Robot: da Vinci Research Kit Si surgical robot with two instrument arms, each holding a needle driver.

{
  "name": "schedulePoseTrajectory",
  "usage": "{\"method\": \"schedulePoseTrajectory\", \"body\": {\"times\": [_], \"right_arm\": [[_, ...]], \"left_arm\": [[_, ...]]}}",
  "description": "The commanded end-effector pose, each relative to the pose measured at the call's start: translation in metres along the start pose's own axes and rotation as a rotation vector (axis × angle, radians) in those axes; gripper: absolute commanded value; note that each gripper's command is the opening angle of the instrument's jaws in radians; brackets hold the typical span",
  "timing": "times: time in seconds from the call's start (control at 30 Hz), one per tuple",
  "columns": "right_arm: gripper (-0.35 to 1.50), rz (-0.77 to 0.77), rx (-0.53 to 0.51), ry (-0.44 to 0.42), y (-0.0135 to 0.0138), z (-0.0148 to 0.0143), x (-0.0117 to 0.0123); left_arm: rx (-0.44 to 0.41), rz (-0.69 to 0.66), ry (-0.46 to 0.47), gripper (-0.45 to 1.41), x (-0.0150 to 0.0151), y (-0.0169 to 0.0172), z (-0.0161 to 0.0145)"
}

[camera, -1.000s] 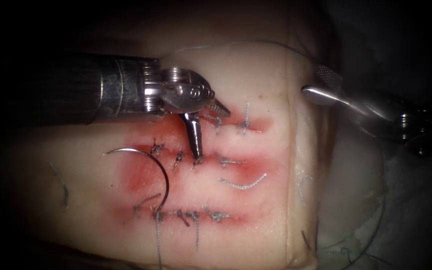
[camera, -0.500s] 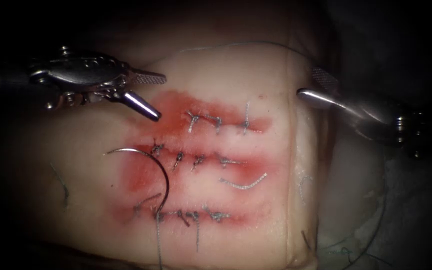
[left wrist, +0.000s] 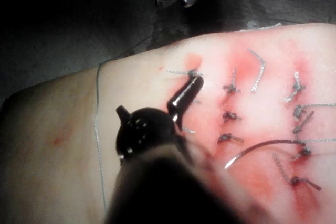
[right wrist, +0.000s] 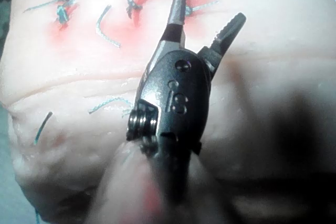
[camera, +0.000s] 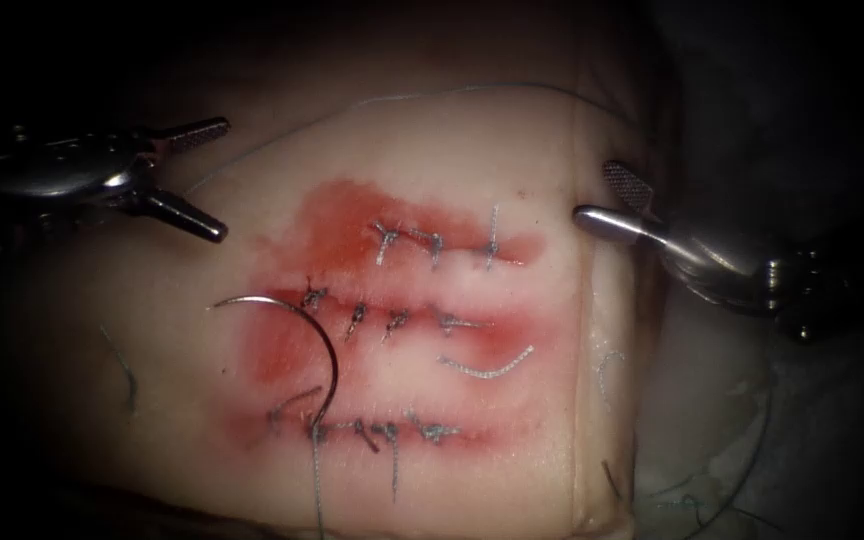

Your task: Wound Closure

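- Left arm's silver end effector (camera: 207, 180) is sitting over the far-left part of the pale pork-belly tissue (camera: 512, 140), jaws spread apart and pinching nothing. It is pulling back to the left: half a second earlier it was nearer the red-stained zone, and a second earlier its tip was down among the stitches of the middle row.
- Right arm's silver end effector (camera: 597, 195) is hovering at the tissue's right edge, jaws spread, holding nothing. It is creeping slightly leftward across the three endoscope pictures.
- Thin curved steel needle (camera: 304, 318) is lying free on the tissue, left of the stitched rows, neither tool touching it. One end is pointing left; the arc is sweeping down to the left end of the near row, where the grey-green thread (camera: 317, 480) is trailing off toward the near edge. Whether that end is sitting in the tissue, I cannot tell. The needle is not shifting between pictures.
- Progress, as judged: three horizontal cuts are each carrying several dark knotted stitches (camera: 397, 322), ringed by red fluid (camera: 337, 215). A short pale cut end of thread (camera: 487, 368) is lying loose between the middle and near rows.
- Remaining, as judged: the left stretch of the near row, by the needle, is looking unfinished; most closure appears done.
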Motion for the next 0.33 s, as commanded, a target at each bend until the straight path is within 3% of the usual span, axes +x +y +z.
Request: {"method": "schedulePoseTrajectory", "body": {"times": [0.03,0.33], "right_arm": [[1.45,0.003,-0.002,-0.001,0.0005,0.0005,0.0003],[1.45,0.018,0.004,0.005,0.0012,0.0006,-0.0015]], "left_arm": [[0.0,0.009,-0.001,1.09,-0.0001,0.0005,0.0009],[0.005,-0.018,-0.004,1.09,0.0001,0.0001,0.0016]]}}
